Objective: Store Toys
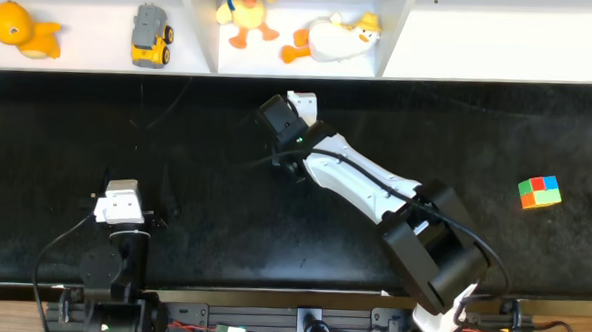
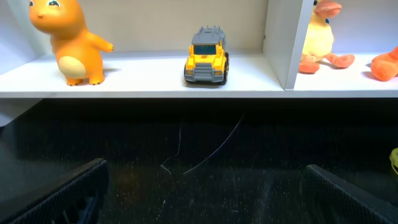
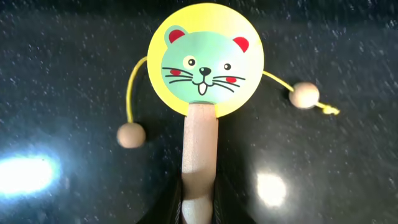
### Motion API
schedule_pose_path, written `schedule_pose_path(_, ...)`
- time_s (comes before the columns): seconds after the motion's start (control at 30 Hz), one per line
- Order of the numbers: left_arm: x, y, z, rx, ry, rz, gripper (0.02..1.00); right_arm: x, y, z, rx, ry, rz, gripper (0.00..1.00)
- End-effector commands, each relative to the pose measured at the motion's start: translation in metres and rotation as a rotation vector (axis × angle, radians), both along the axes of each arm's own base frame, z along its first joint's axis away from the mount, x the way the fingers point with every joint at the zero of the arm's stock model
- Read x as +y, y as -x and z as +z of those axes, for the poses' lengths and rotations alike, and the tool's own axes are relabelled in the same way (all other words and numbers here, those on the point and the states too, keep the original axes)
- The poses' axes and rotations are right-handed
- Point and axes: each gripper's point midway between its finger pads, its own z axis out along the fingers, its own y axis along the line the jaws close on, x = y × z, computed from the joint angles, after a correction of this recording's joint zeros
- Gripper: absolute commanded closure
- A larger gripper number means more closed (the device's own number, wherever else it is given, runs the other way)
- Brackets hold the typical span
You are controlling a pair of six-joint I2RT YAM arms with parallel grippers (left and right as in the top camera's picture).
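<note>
A wooden rattle drum [image 3: 205, 62] with a yellow rim and a green cat face lies on the black table, its two string beads spread to either side. My right gripper [image 3: 198, 208] is shut on the drum's wooden handle [image 3: 199, 155]. From above, the right gripper [image 1: 283, 120] sits mid-table just below the white shelf [image 1: 300, 68] and covers the drum. A colourful cube [image 1: 540, 192] rests at the right of the table. My left gripper [image 1: 122, 203] stays near its base, open and empty, with its fingers [image 2: 62, 193] wide apart, facing the shelf [image 2: 155, 74].
The shelf holds an orange figure [image 1: 24, 29] [image 2: 65, 37], a yellow toy truck [image 1: 152, 35] [image 2: 206, 56], a yellow duck plush [image 1: 248, 14] [image 2: 320, 37] and a white duck plush [image 1: 332, 37]. White dividers [image 2: 289, 43] split the shelf into compartments.
</note>
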Motion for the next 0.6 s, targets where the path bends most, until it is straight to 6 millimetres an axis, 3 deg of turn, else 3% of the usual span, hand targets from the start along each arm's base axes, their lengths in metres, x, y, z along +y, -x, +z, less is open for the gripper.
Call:
schedule_pose_path(0.03, -0.001, 0.0, 0.001, -0.005, -0.015, -0.006, 0.02, -0.002, 0.004, 0.022, -0.009, -0.014, -0.003, 0.958)
schedule_pose_path(0.37, -0.001, 0.0, 0.001, -0.005, -0.015, -0.006, 0.02, -0.04, 0.025, 0.06, -0.031, 0.056, -0.032, 0.956)
schedule_pose_path(0.47, -0.001, 0.0, 0.001, -0.005, -0.015, -0.006, 0.02, -0.057, 0.034, 0.072, -0.057, 0.043, -0.051, 0.956)
schedule_pose_path(0.6, -0.001, 0.0, 0.001, -0.005, -0.015, -0.006, 0.02, -0.093, 0.052, 0.084, -0.088, 0.008, -0.117, 0.956)
